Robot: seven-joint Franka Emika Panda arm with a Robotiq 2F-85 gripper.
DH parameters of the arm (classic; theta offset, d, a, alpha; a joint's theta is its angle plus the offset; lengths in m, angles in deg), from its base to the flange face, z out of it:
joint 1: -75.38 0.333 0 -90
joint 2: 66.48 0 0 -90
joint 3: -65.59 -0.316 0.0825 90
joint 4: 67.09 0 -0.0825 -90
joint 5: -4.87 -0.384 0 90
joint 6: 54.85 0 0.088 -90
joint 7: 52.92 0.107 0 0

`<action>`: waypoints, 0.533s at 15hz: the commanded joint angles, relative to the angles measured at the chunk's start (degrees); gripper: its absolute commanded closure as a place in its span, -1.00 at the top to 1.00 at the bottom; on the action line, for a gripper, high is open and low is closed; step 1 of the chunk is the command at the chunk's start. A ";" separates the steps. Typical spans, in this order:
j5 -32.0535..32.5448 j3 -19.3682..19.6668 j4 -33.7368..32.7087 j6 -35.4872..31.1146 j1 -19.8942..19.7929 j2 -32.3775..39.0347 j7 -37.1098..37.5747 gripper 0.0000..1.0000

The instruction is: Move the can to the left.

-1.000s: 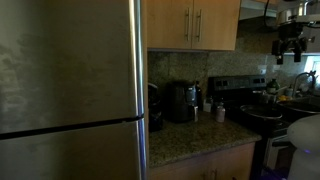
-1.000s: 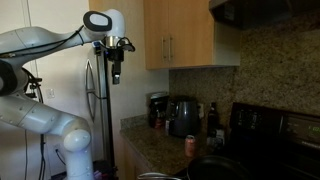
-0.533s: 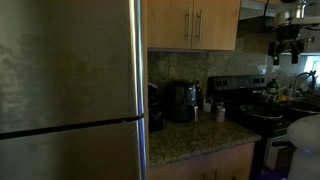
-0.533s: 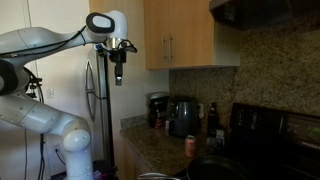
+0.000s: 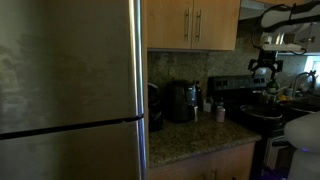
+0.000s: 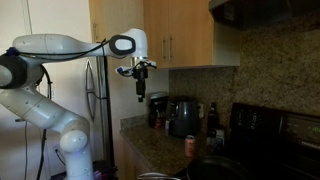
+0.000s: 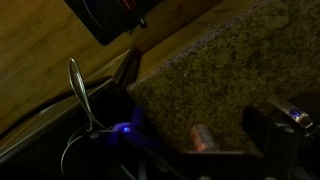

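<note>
The can (image 6: pixel 190 145) is small, pinkish-red with a paler top. It stands upright on the granite counter (image 6: pixel 160 150), in front of the black appliance (image 6: pixel 182 115). It also shows in an exterior view (image 5: pixel 221 114) and, dimly, in the wrist view (image 7: pixel 203 137). My gripper (image 6: pixel 140 93) hangs in the air, pointing down, well above the counter and off to the side of the can. It also shows in an exterior view (image 5: pixel 263 68). In the wrist view the fingers (image 7: pixel 200 162) stand wide apart with nothing between them.
A steel fridge (image 5: pixel 70 90) fills one side. Wooden wall cabinets (image 6: pixel 180 35) hang above the counter. A black stove (image 6: pixel 270 140) with a dark pan (image 6: pixel 215 168) stands beside the can. Small bottles (image 6: pixel 211 117) stand near the appliance.
My arm has swung towards the counter. The gripper has moved sideways and lower, closer to the can. The can has not moved.
</note>
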 commanded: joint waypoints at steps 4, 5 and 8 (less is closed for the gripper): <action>-0.71 -1.65 0.83 -1.79 -2.46 1.90 0.32 1.00; -1.15 -1.58 1.87 -5.13 -2.33 2.81 0.83 1.00; -5.18 -1.58 3.45 -16.41 -2.44 7.01 4.10 1.00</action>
